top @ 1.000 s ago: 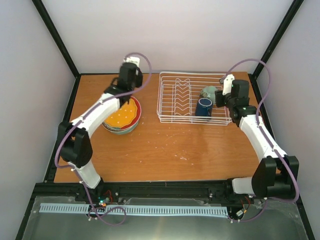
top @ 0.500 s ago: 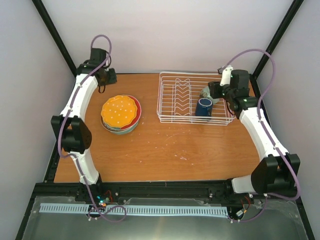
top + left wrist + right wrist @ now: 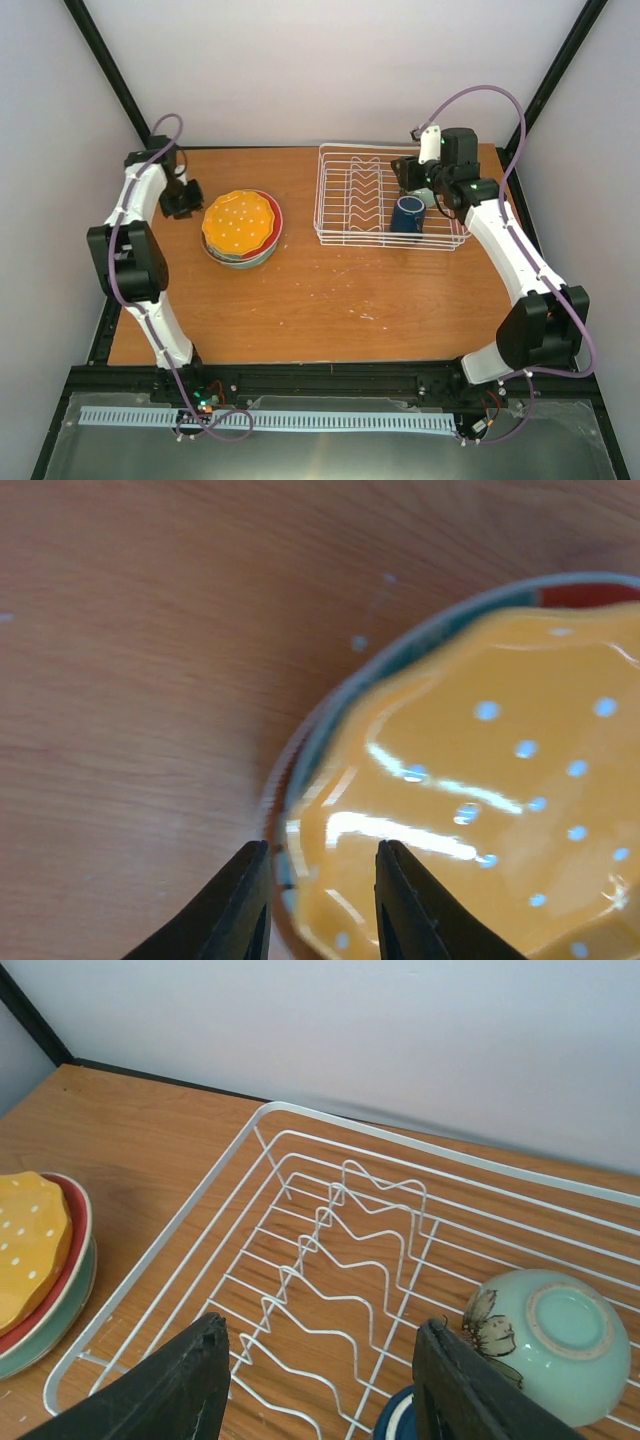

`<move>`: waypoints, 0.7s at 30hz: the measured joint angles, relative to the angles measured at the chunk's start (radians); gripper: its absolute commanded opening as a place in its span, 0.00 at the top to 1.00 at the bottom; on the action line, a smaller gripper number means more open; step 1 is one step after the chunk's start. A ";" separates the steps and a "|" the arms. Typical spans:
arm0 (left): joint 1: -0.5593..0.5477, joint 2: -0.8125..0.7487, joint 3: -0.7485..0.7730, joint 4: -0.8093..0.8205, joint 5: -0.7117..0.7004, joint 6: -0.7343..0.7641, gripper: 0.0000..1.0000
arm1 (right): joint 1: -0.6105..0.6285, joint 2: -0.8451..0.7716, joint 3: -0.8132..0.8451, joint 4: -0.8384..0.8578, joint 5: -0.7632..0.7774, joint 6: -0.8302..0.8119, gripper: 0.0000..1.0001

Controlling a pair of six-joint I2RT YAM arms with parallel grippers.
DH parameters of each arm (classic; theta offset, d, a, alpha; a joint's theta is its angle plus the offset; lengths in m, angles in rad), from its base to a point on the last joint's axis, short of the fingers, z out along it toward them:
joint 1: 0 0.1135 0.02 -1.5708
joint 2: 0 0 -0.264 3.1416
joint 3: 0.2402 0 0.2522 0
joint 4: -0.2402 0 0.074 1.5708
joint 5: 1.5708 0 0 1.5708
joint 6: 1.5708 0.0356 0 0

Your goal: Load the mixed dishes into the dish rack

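Note:
The orange-yellow dotted plate (image 3: 238, 222) tops a stack with the red plate's rim (image 3: 274, 214) and a pale teal bowl (image 3: 248, 261) under it. The white floral plate cannot be made out. My left gripper (image 3: 183, 198) is at the stack's left edge. In the left wrist view it (image 3: 320, 880) is open, and the dotted plate's (image 3: 480, 780) rim shows between its fingertips. The white wire dish rack (image 3: 360, 195) holds the dark blue mug (image 3: 407, 214) and the overturned pale green bowl (image 3: 560, 1345). My right gripper (image 3: 405, 172) (image 3: 320, 1350) is open and empty above the rack.
The rack's upright plate slots (image 3: 340, 1250) hold nothing. The stack (image 3: 35, 1260) shows at the left of the right wrist view. The black frame posts and pale walls close in the wooden table (image 3: 330, 290) on three sides.
My left arm swung from behind the stack round to its left side, and the gripper came down to the plates' edge. My right gripper moved left over the rack, away from the bowl.

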 measured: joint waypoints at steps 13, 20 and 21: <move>0.072 0.021 -0.085 0.079 0.065 0.072 0.68 | 0.043 0.021 0.040 -0.031 -0.013 -0.002 0.49; 0.072 0.050 -0.085 0.098 0.085 0.095 0.69 | 0.047 0.024 0.046 -0.040 -0.010 -0.006 0.49; 0.072 0.050 -0.087 0.103 0.087 0.096 0.69 | 0.047 0.025 0.046 -0.041 -0.010 -0.006 0.49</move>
